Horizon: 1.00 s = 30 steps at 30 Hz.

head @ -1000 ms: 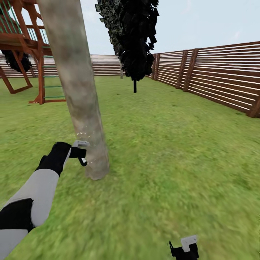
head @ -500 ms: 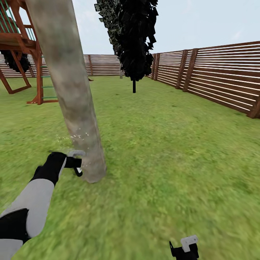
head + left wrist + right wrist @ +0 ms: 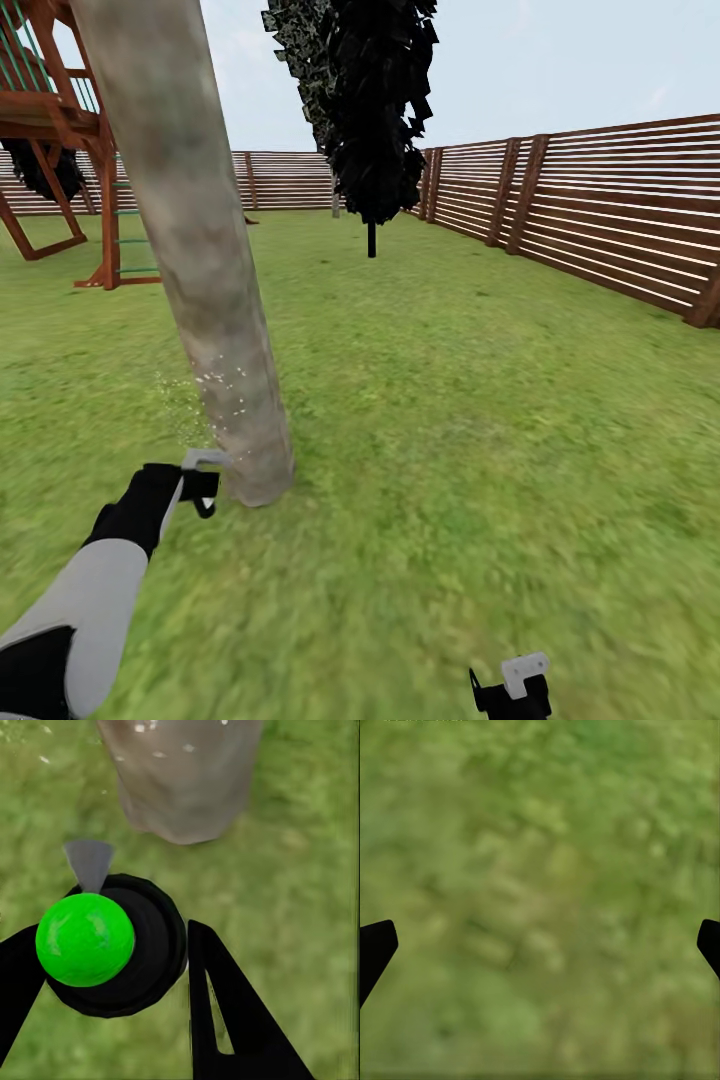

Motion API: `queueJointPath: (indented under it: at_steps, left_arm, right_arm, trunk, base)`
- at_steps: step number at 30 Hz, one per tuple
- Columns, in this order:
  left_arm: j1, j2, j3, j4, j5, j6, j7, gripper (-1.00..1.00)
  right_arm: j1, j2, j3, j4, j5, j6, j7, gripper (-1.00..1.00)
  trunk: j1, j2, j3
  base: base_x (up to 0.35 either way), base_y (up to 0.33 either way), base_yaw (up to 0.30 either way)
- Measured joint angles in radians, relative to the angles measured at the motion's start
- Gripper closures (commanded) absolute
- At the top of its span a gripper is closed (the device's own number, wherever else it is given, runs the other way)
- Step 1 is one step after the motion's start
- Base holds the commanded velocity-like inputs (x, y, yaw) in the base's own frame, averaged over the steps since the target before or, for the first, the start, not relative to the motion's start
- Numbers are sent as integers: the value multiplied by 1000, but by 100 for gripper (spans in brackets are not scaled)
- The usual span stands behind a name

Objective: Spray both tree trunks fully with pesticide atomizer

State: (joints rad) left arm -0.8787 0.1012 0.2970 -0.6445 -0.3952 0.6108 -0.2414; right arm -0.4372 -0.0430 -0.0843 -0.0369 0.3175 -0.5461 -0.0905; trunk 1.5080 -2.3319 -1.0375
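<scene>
Black right gripper idling at the bottom edge, fingertips wide apart over grass in its wrist view. Further up at lower left, left gripper clamping the pesticide atomizer, nozzle pointing at the tree trunk base just beside it, white flecks speckling the bark. Beyond, lawn, black cone tree, slatted fence.
</scene>
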Motion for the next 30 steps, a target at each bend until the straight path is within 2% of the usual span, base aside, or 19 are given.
queueJointPath:
  at_steps: [2, 7, 14, 15, 18, 19, 22, 30]
  left_arm:
    - [1, 6, 16, -4, 11, -3, 2, 100]
    - [34, -4, 16, 1, 13, -6, 7, 100]
    - [99, -8, 16, -5, 14, -6, 8, 100]
    - [102, -16, 16, -3, 20, -6, 7, 100]
    - [105, -30, 15, 4, 17, -4, 2, 100]
    - [106, -31, 0, 6, 18, 0, -1, 100]
    - [106, -31, -18, 7, 16, 3, -2, 100]
    - [106, -24, -24, 2, 15, 12, -4, 100]
  right_arm:
    - [0, 0, 0, 0, 0, 0, 0, -100]
    - [0, 1, 0, -1, 0, 0, 0, -100]
    - [0, 1, 0, -2, 0, 0, -2, -100]
    - [0, 0, 0, -2, 0, 0, -2, -100]
    - [0, 0, 0, -2, 0, 0, -2, -100]
    - [0, 0, 0, -1, 0, 0, -3, -100]
    - [0, 0, 0, -1, 0, 0, -3, -100]
    - [0, 0, 0, -1, 0, 0, -3, -100]
  trunk:
    - [0, 0, 0]
    - [0, 0, 0]
    - [0, 0, 0]
    - [0, 0, 0]
    - [0, 0, 0]
    - [0, 0, 0]
    - [0, 0, 0]
    - [0, 0, 0]
  base:
    - [172, -44, 0]
    - [260, -84, 143]
    - [15, -61, 215]
    - [0, -247, 21]
    - [0, -266, 4]
    - [0, -273, 0]
    - [0, -275, 0]
    - [0, -276, 6]
